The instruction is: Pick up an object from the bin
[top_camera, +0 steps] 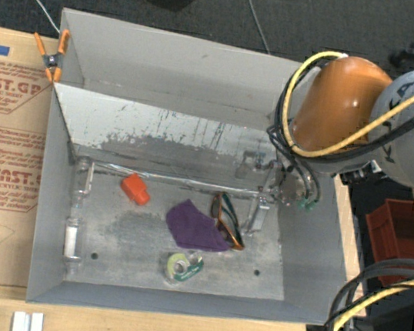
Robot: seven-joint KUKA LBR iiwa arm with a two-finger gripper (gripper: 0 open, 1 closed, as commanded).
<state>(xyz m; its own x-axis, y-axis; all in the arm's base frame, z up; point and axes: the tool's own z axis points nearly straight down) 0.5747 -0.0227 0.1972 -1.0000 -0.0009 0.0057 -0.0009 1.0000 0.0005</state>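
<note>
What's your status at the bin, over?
Gripper low at right of bin, next to dark glasses with orange-brown frame. Glasses overlap purple cloth. Orange block and tape roll apart, further left.

Four loose things in the bin (45, 252), four kinds.
One orange block (135, 188), one purple cloth (196, 227), one pale green-and-white roll (183, 266), and one pair of glasses.
</note>
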